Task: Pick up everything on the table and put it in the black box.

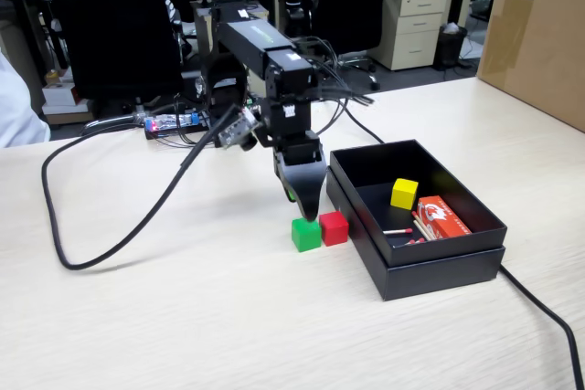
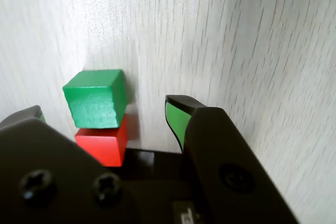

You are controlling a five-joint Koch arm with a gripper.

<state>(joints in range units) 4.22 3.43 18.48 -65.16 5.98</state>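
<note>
A green cube point(image 1: 306, 234) and a red cube point(image 1: 334, 227) sit touching on the wooden table, just left of the black box point(image 1: 454, 260). The box holds a yellow cube point(image 1: 404, 194), a red matchbox point(image 1: 442, 216) and loose matches point(image 1: 402, 232). My gripper point(image 1: 306, 200) hangs point-down right above the two cubes. In the wrist view the gripper point(image 2: 107, 111) is open, its green-padded jaws standing on either side of the green cube point(image 2: 95, 98) and the red cube point(image 2: 103, 143), touching neither.
A thick black cable point(image 1: 91, 258) loops over the table at the left, and another point(image 1: 548, 317) runs off right of the box. A cardboard box point(image 1: 539, 34) stands at the far right. Office chairs and desks lie behind the table.
</note>
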